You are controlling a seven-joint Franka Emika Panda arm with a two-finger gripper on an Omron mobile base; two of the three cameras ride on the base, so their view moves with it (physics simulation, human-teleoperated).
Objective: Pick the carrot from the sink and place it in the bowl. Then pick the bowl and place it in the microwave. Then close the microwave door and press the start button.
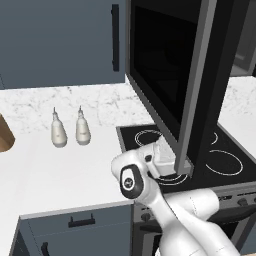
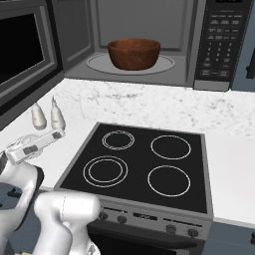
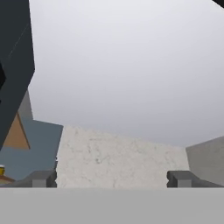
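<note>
Step in hand: I judge the bowl stage done and closing the microwave door next

Bowl: I see the reddish-brown bowl (image 2: 134,54) sitting upright on the round turntable inside the microwave (image 2: 199,50), in the right base view; whether the carrot lies in it I cannot tell from this angle

Microwave door: the microwave door (image 1: 197,85) stands swung wide open, out over the black glass cooktop (image 2: 144,167); in the left base view I see it nearly edge-on, its long axis running top to bottom of the picture

End effector: my end effector (image 3: 112,178) has its fingers spread fully apart with nothing between them; the hand view shows only bare grey and marbled surface ahead of the two tips

Key relation: in the left base view the hand sits low at the door's bottom corner, just beside its grey edging; the door panel rises from there toward 12 o'clock and the microwave cavity lies beyond it at about 1 o'clock

Contact: I cannot tell whether the hand touches the door or stands just off it

Next move, my judgement: I would push on the door's outer face to swing it shut toward the cavity

Bystanders: two pale shakers (image 1: 70,131) stand on the white countertop (image 1: 55,170) at 9 o'clock from the hand, well apart from the door's swing
</note>
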